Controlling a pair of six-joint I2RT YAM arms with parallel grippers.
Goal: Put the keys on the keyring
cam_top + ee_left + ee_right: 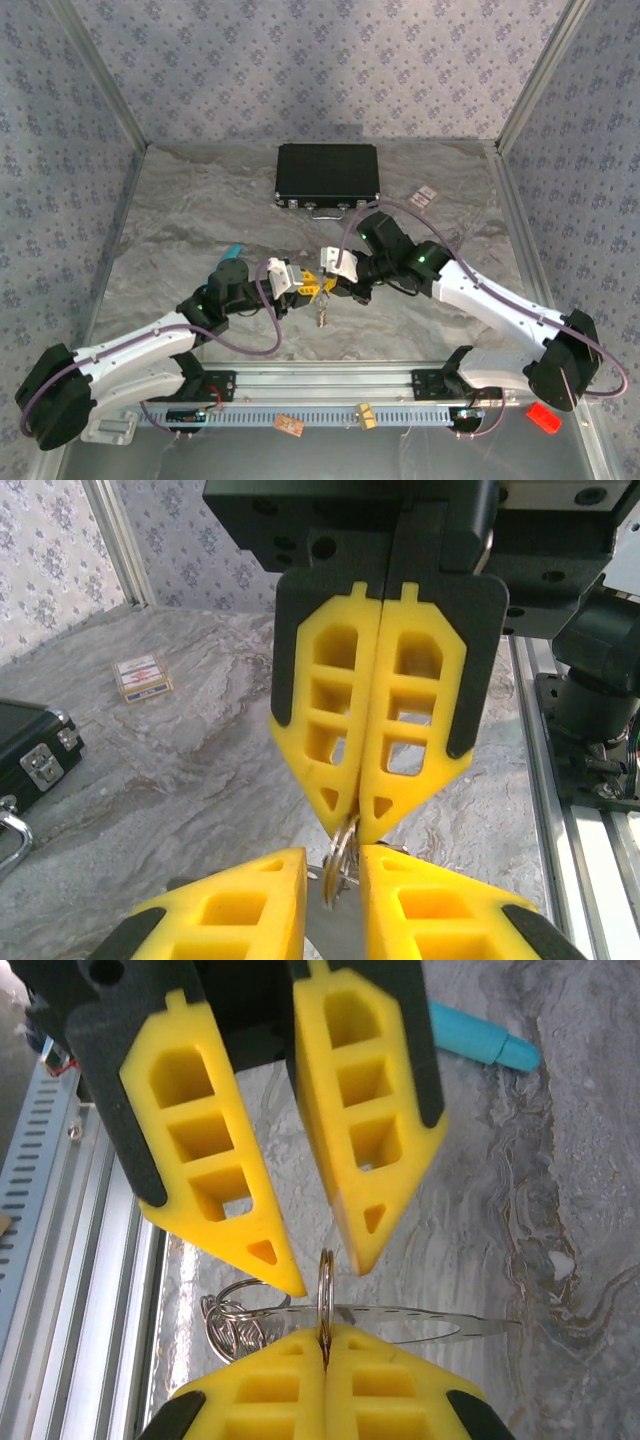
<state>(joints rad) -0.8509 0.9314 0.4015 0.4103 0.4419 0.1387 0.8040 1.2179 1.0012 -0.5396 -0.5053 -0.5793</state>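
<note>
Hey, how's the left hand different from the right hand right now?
The right hand is shut; the left hand is open, its yellow fingers apart. The right hand pinches the thin silver metal keyring; the left hand only straddles it, gripping nothing. Both have yellow cut-out fingers and meet tip to tip.

I record the keyring [325, 1295]: a thin silver ring, upright and edge-on, pinched by the right gripper [325, 1345] well above the table. A cluster of small silver rings [232, 1322] hangs off it.
</note>
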